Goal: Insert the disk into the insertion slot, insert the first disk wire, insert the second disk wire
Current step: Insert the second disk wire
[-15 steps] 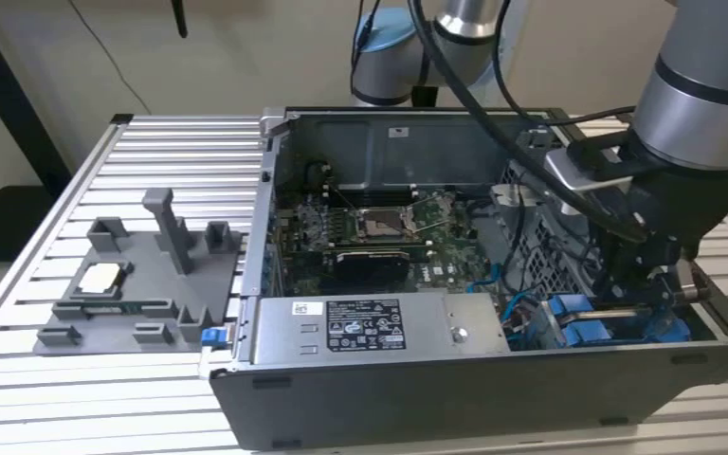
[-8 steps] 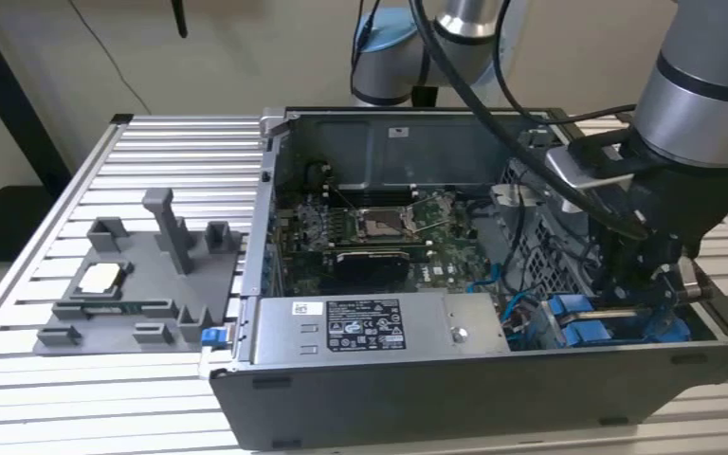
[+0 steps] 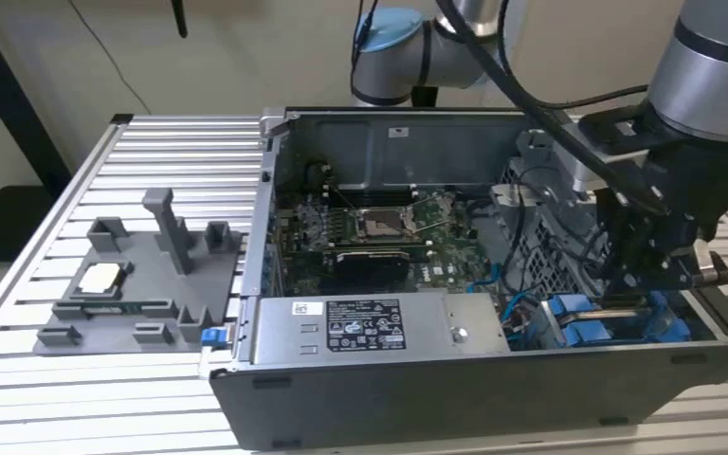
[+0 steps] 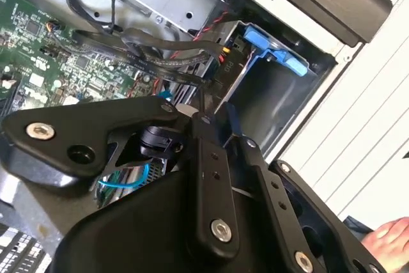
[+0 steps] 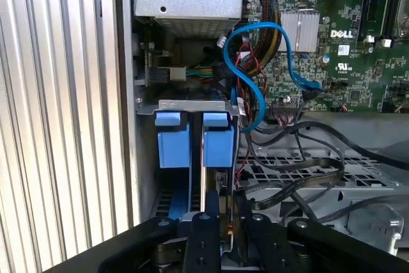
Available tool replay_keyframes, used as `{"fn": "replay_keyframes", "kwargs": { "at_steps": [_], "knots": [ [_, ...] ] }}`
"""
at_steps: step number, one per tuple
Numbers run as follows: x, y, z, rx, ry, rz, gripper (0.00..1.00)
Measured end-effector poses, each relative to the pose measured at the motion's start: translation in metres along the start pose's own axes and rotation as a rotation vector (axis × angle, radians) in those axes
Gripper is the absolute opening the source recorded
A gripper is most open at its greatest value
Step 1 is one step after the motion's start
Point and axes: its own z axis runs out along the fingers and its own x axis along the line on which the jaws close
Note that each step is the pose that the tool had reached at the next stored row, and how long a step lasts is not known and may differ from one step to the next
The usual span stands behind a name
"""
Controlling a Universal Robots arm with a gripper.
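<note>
The gripper (image 3: pixel 627 301) is low inside the open case (image 3: pixel 491 389), at the drive bay. In the first wrist view its fingers (image 5: pixel 203 234) stand close together, with the thin edge of the disk (image 5: pixel 204 183) running between them, so they seem to pinch it. The blue frame tabs (image 5: pixel 218 139) of the disk are just ahead of the fingertips in the bay, and a blue cable (image 5: pixel 255 62) curves beside them over the motherboard (image 5: pixel 345 43).
</note>
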Motion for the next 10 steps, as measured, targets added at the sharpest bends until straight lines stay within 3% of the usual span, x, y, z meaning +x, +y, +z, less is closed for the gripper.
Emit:
{"fn": "replay_keyframes", "kwargs": {
  "at_steps": [10],
  "knots": [
    [-0.0009, -0.0038, -0.0219, -0.0016, 0.0, 0.0, 0.24]
  ]
}}
